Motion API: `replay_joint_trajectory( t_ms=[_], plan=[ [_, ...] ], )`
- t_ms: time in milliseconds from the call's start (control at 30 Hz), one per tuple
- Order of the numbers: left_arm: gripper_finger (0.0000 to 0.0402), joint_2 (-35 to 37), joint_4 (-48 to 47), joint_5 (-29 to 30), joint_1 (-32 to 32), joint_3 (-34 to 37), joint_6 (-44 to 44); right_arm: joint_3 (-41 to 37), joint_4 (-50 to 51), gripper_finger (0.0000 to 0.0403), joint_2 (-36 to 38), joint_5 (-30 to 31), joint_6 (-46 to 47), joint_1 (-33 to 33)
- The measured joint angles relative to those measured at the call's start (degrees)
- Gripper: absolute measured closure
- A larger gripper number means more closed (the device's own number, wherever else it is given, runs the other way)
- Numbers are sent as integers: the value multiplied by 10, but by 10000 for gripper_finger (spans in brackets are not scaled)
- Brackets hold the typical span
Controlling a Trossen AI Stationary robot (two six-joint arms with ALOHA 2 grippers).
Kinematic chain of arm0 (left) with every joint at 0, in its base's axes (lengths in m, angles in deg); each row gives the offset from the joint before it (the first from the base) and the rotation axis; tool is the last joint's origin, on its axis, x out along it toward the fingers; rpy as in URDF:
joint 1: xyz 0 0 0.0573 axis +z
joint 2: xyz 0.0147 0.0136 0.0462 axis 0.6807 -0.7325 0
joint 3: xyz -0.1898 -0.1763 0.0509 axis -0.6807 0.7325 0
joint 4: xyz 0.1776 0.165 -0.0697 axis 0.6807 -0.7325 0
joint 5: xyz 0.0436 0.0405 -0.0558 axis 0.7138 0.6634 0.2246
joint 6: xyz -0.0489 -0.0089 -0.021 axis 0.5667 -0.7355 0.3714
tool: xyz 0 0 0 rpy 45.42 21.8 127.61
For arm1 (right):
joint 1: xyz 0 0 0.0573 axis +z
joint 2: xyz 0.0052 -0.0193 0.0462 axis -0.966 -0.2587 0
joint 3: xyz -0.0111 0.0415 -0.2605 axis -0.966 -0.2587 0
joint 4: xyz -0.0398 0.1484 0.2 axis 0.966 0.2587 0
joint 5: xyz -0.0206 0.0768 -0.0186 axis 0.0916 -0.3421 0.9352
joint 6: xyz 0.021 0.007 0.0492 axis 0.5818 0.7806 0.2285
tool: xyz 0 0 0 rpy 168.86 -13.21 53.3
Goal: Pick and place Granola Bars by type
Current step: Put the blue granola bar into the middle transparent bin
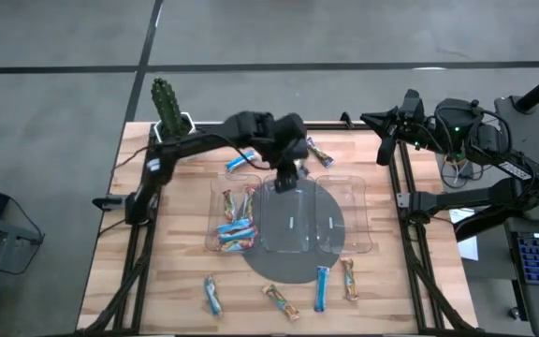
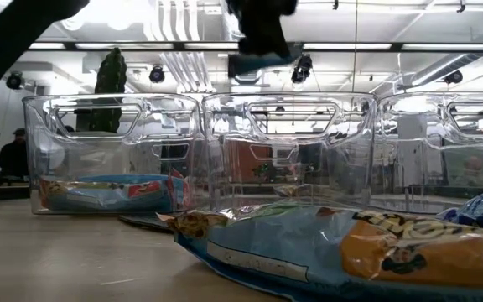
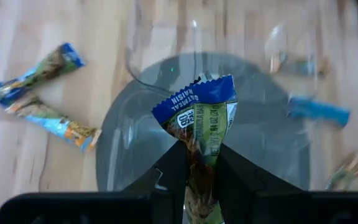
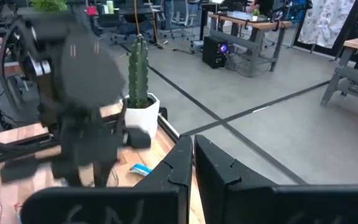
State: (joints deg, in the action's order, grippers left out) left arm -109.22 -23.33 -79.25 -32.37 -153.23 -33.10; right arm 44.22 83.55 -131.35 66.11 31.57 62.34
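The left gripper [image 3: 199, 163] hangs over the middle part of the clear tray [image 1: 358, 217], its fingers squeezed on a bar [image 3: 199, 121] with a blue and green wrapper. More bars [image 1: 237, 227] lie in the tray's left part. Other bars [image 1: 321, 286] lie on the table [image 1: 171, 281] in front of the tray, and three lie behind it. The right gripper [image 4: 192, 163] waits by the table's far right corner, closed on nothing

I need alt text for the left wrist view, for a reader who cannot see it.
The left tool grips a blue-and-green granola bar above the clear plastic tray and a grey round mat. More wrapped bars lie on the wooden table.
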Motion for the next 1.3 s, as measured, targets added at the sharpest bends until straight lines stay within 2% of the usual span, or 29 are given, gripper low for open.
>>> replay_joint_trajectory(
  t_ms=[233, 500, 800, 1000, 1100, 1300],
  plan=[
    [346, -72, 10, 12, -3, 0, -104, 0, 1, 394, 0, 0, 3, 0],
    [346, -128, 10, 30, -3, 0, -182, 0, 3, 394, 0, 0, 17, 0],
    [344, -138, 11, 43, -4, 0, -197, 0, 3, 394, 0, 0, 17, 0],
    [305, -138, 11, 53, -4, 0, -197, 0, 3, 394, 0, 0, 17, 0],
    [282, -138, 11, 88, -5, 0, -200, 0, 3, 394, 0, 0, 17, 0],
    [273, -136, 4, 108, -5, 0, -201, 0, 3, 394, 0, 1, 15, 0]
  ],
)
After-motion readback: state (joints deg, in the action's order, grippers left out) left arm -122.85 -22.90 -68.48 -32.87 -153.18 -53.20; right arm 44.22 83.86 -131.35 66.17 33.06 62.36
